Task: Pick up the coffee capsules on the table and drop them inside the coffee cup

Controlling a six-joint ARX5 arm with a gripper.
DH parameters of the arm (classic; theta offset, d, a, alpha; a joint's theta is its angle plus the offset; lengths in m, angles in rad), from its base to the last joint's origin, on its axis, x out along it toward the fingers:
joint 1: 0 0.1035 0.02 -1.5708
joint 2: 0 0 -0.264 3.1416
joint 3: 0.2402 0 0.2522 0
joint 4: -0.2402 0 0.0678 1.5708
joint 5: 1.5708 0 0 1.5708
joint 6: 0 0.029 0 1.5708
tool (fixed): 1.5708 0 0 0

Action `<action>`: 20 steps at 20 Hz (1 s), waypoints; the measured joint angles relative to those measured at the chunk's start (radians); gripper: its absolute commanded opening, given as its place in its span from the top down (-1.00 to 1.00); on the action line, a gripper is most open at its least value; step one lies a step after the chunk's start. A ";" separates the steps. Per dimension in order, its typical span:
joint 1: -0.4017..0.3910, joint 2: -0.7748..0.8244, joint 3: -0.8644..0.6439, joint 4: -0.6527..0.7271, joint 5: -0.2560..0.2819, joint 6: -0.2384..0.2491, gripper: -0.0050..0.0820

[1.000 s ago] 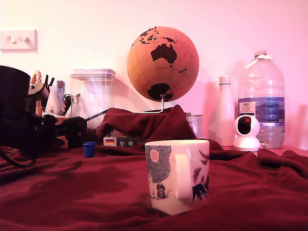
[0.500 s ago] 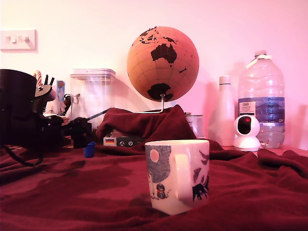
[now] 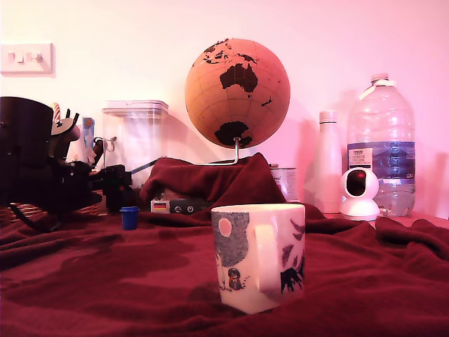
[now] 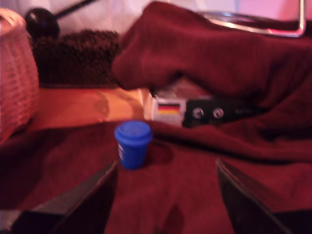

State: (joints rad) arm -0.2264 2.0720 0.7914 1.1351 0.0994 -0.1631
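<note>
Seeing our tool (image 4: 163,204) spread wide in front of upright blue capsule (image 4: 132,144); red cloth (image 3: 105,281) folds, wicker basket (image 4: 17,78) nearby, mug (image 3: 258,256) well apart.

Pale wall (image 3: 140,28), pink light, red-draped table (image 3: 105,281).

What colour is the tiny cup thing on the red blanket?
The coffee capsule is blue all over. It shows best in the wrist view.

Exterior camera sits low on the dark-red fleece blanket (image 3: 126,281), facing the wall; wrist camera looks closely across the same blanket, both catching the small dark-blue plastic capsule (image 3: 129,217) (image 4: 132,144).
</note>
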 measured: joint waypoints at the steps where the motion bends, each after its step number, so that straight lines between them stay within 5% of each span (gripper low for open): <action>1: 0.000 0.002 0.005 -0.005 0.006 0.003 -0.46; 20: 0.005 0.132 0.198 -0.151 0.023 0.043 -0.46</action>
State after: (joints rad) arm -0.2214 2.2040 0.9897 0.9836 0.1226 -0.1204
